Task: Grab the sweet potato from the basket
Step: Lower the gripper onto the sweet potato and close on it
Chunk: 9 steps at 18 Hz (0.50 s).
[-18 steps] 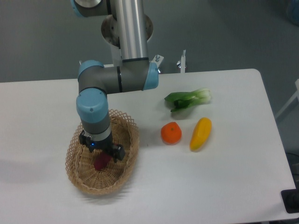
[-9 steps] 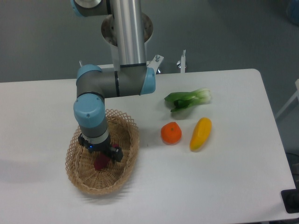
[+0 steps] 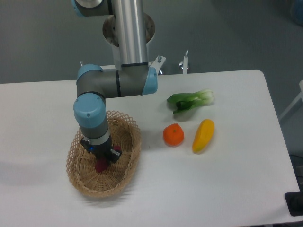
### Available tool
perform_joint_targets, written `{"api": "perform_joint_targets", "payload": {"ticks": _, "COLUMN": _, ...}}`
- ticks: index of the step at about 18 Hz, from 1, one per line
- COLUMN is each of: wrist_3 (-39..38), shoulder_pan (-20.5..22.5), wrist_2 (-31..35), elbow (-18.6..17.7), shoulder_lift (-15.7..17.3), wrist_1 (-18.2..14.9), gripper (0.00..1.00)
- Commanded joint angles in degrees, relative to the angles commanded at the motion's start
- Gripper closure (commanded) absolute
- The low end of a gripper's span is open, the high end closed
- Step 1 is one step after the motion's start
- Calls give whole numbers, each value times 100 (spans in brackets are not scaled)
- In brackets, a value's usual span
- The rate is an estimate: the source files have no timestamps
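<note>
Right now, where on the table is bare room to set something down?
Bare: the front strip below the orange fruit and yellow vegetable, and the left side beyond the basket. Crowded: the basket, with the end effector at the sweet potato.

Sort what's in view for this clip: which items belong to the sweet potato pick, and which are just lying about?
Belongs to the job:
- sweet potato, lying in the basket under the gripper
- basket, woven wicker
- gripper, down inside the basket

Just lying about on the table:
- bok choy
- orange fruit
- yellow-orange vegetable
</note>
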Motion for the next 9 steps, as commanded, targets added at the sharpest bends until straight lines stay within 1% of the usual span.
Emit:
{"api": "perform_joint_targets", "payload": {"ticks": 5, "wrist_3": 114, "shoulder_pan": 26, "wrist_2": 0, "elbow": 96, "shoulder_lift": 88, "wrist_1": 0, "gripper": 69}}
{"api": "perform_joint_targets", "payload": {"ticks": 7, "wrist_3": 411, "shoulder_pan": 88, "wrist_2": 0, "elbow": 105, "shoulder_lift": 254, "wrist_1": -9, "gripper": 69}}
{"api": "perform_joint_targets", "payload": {"ticks": 9, "wrist_3": 754, "shoulder_pan": 298, "wrist_2": 0, "elbow": 97, "shoulder_lift": 474, "wrist_1": -9, "gripper": 69}}
